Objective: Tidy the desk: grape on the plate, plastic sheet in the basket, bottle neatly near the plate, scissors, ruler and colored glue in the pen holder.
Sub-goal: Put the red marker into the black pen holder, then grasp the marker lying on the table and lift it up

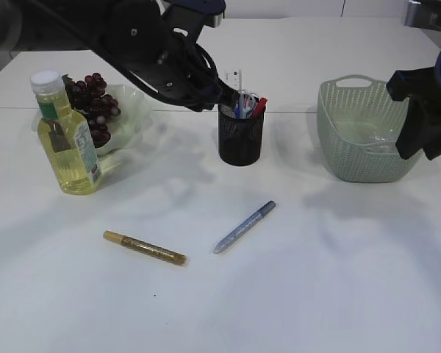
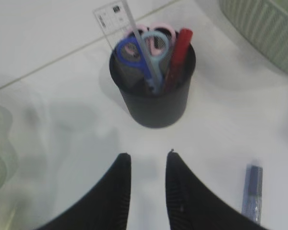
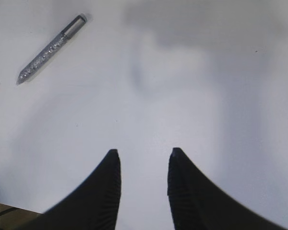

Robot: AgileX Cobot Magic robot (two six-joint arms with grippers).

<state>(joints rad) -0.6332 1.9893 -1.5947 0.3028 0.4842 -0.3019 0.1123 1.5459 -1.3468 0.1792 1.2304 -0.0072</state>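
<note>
The 2 glue pens left on the desk are the things in hand: the silver glitter glue pen [image 1: 244, 226] lies at the centre of the exterior view, slanting up to the right, and the gold glue pen [image 1: 145, 248] lies lower left of it, well apart. Both look light, stiff and smooth, likely to roll or slip, so a pinch across the middle of the barrel seems safest. The black mesh pen holder [image 1: 241, 135] stands above them in the frame and already has scissors [image 2: 143, 46], a clear ruler [image 2: 120, 19] and a red pen [image 2: 177, 55] upright in it, so room is tight. At upper left the grapes [image 1: 94, 103] sit on the pale plate [image 1: 136, 103], with the bottle [image 1: 67, 137] just in front, touching or nearly so. The green basket [image 1: 360, 132] stands at right; whether the plastic sheet lies inside is hard to make out. The left gripper [image 2: 146, 160] hangs near the holder, fingers slightly apart and empty. The right gripper [image 3: 143, 155] is spread over bare table, empty; in the exterior view its arm is cut off by the right edge.
</note>
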